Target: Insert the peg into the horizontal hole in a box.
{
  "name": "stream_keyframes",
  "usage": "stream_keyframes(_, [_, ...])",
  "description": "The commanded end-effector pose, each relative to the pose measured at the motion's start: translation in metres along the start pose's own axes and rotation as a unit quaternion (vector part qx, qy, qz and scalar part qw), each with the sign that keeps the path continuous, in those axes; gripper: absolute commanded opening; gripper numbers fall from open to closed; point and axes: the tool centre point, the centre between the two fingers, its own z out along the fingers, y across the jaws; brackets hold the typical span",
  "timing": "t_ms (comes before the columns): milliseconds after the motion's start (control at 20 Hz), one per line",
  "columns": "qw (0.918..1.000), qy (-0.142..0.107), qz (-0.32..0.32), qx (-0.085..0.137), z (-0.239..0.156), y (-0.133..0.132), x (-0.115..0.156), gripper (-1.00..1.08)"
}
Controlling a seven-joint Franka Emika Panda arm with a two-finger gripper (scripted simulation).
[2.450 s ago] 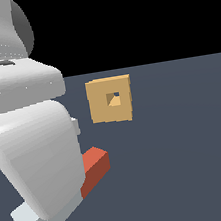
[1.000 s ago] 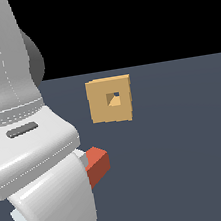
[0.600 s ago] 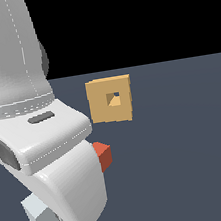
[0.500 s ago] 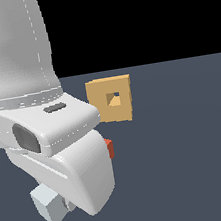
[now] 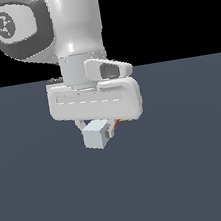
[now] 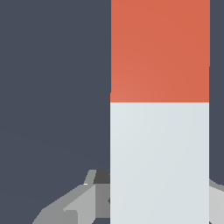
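Observation:
In the exterior view the peg (image 5: pixel 97 135) hangs under the white hand and is lifted off the floor. Its light grey end faces the camera, and only a thin red sliver (image 5: pixel 116 125) of the other end shows behind. My gripper (image 5: pixel 98 129) is shut on the peg. In the wrist view the peg (image 6: pixel 159 144) stands right of centre, red half beyond the grey half, with grey fingers (image 6: pixel 65 208) flanking its grey part. The box and the hole are hidden, with the arm standing where they showed before.
The bulky white arm (image 5: pixel 65 33) takes up the upper middle of the exterior view. A flat dark blue-grey floor (image 5: pixel 193 170) spreads all around, with a black background above its far edge.
The arm has swung toward the exterior view's right and now covers the box. The peg's grey end still faces the camera and the red end points away.

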Motion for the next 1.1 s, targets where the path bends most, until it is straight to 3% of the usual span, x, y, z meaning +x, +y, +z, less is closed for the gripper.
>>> stream_keyframes(0, [0.9995,0.000,-0.031,-0.001,-0.010,0.002,0.029,-1.00])
stream_keyframes(300, [0.9976,0.001,-0.069,-0.001,-0.021,0.000,0.066,-1.00])
stream_keyframes(1050, [0.9973,0.002,-0.074,0.001,-0.021,-0.001,0.069,-1.00])
